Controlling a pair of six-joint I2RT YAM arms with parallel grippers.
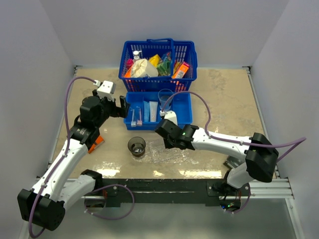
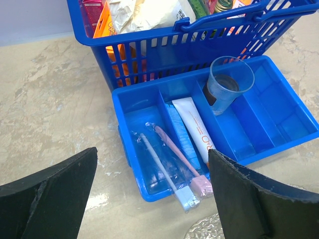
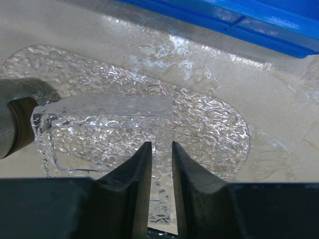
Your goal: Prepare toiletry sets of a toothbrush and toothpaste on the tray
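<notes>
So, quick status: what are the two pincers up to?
Left pincer open over bin. Right pincer almost closed at tray, grip unclear. Toothbrushes, toothpaste in bin. Cup at tray's end.

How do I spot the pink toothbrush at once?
Find the blue divided bin in front of the basket. Its leftmost compartment holds two wrapped toothbrushes. The pink toothbrush lies nearer the toothpaste tubes; its neighbour has a pale blue head.

Tray clear, bumpy — divided bin blue — toothpaste white.
</notes>
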